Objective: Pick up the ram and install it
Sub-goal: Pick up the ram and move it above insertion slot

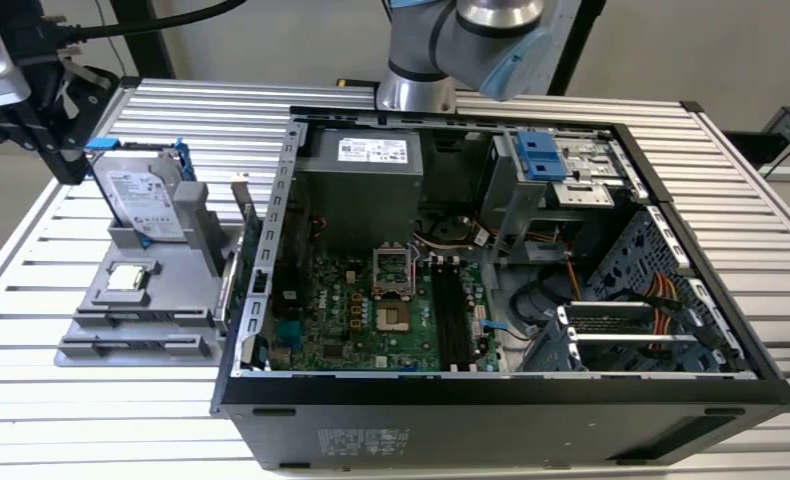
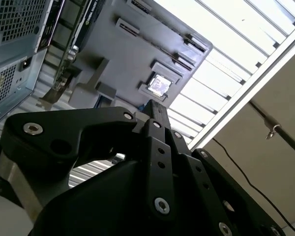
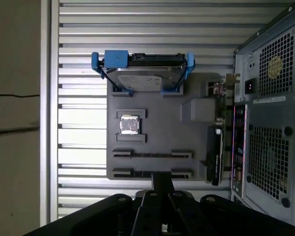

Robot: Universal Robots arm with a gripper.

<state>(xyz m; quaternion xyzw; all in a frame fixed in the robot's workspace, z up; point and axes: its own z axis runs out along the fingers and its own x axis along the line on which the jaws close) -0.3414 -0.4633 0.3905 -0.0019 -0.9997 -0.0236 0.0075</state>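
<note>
Gripper [image 1: 59,150]: in the exterior view, at 10 o'clock from the gray tray [image 1: 102,300], raised above the table; fingers pressed together.
Tray contents: hard drive [image 1: 142,195] upright in a blue frame at the tray's 12 o'clock end; processor chip [image 1: 126,277] flat in its pocket near the middle.
Ram [image 1: 247,220]: taken to be the thin dark sticks standing in the slotted holders at the tray's 6 o'clock end; not yet lifted.
Handling (judged): light, stiff, brittle; bare chips and the contact edge best left untouched. Best hold probably a pinch across the thin faces near mid-length of the upper edge, kept upright.
Exterior view adds: open case interior, motherboard [image 1: 368,310], and long dark sockets [image 1: 455,310], likely the target.
First wrist view adds: plan of the tray, the ram's [image 3: 219,105] thin dark edges, and the case's rear panel [image 3: 268,113].
Second wrist view adds: low slant along the ram [image 2: 64,73].
</note>
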